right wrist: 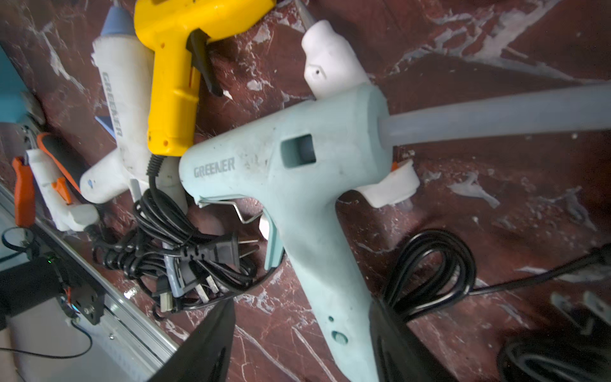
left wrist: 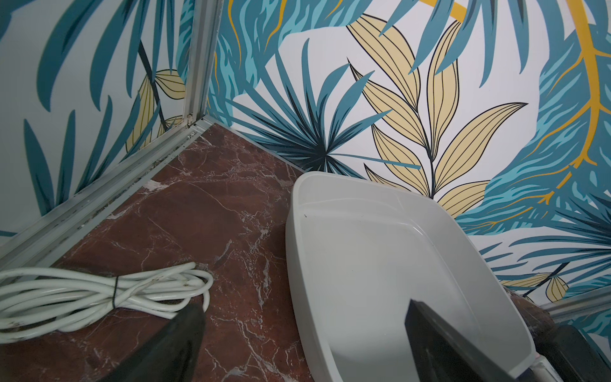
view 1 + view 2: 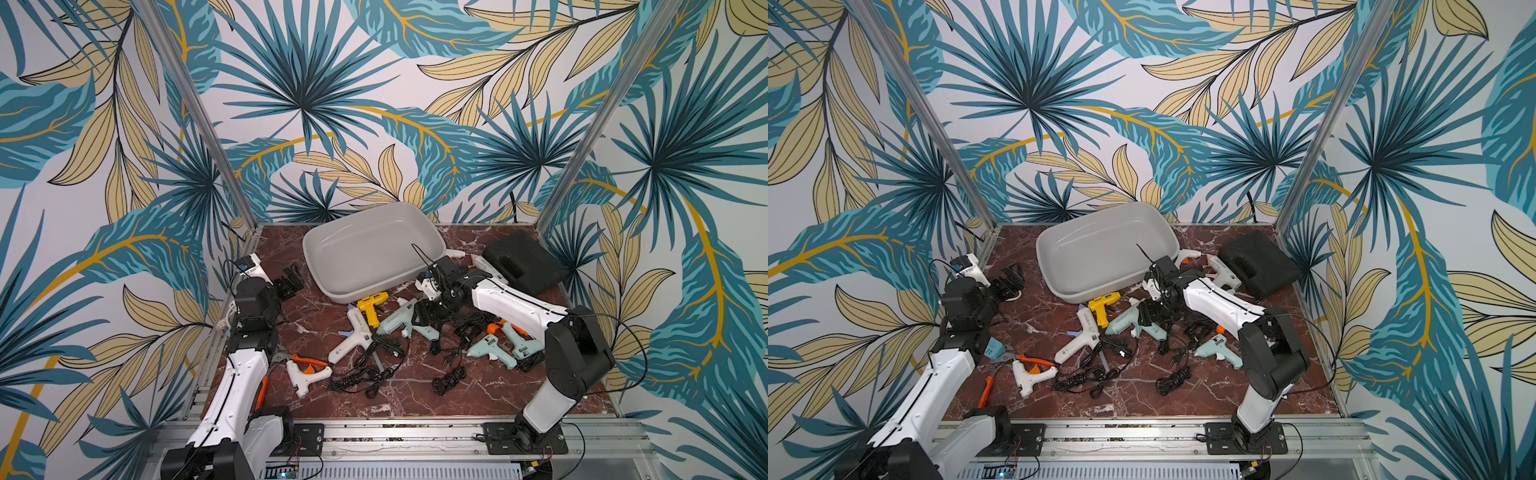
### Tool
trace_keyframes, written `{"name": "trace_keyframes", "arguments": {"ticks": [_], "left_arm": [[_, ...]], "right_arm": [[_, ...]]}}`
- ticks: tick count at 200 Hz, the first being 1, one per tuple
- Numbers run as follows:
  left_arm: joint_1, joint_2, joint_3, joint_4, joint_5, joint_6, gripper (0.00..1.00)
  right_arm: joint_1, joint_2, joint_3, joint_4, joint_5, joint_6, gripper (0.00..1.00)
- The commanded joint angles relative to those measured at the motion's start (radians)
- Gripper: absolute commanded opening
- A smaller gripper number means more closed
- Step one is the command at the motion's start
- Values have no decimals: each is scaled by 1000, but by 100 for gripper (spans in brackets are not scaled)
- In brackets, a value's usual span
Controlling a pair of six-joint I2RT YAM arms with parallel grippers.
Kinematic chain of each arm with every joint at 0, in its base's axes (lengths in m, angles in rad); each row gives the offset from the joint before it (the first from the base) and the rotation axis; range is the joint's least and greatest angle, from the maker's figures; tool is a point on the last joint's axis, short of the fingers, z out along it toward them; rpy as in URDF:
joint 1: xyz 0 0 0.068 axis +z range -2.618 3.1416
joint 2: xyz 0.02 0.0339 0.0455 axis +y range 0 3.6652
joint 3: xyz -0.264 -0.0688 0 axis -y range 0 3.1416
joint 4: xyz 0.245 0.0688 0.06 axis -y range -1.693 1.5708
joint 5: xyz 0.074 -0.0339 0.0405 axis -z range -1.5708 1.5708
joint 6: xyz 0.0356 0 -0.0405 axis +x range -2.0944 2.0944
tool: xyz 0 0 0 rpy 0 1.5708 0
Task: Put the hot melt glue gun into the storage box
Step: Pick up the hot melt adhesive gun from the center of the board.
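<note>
The storage box (image 3: 370, 253) (image 3: 1100, 253) (image 2: 363, 264) is a light grey tub at the back of the table with nothing in it. Several hot melt glue guns lie in front of it. A pale teal glue gun (image 3: 399, 322) (image 3: 1125, 322) (image 1: 314, 158) with a glue stick in its back lies flat in the middle. My right gripper (image 3: 428, 316) (image 3: 1148, 311) (image 1: 302, 307) is down over it, open, with the gun's handle between the jaws. Neither finger touches the handle. My left gripper (image 3: 293, 278) (image 3: 1011, 278) (image 2: 304, 306) is open and holds nothing, beside the box's left wall.
A yellow glue gun (image 3: 372, 307) and a white one (image 3: 353, 336) lie touching the teal gun. Black cords (image 3: 365, 374) tangle in front. Two small teal guns (image 3: 490, 349) lie right, a black hard case (image 3: 519, 262) back right, a coiled white cable (image 2: 99, 291) left.
</note>
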Motion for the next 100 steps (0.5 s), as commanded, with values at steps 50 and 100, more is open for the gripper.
{"name": "trace_keyframes", "arguments": {"ticks": [50, 100], "left_arm": [[11, 4, 32, 11, 16, 12, 100], [11, 11, 33, 3, 11, 15, 100]], "right_arm": [[-1, 45, -5, -69, 99, -144, 66], [8, 56, -13, -25, 117, -143, 61]]}}
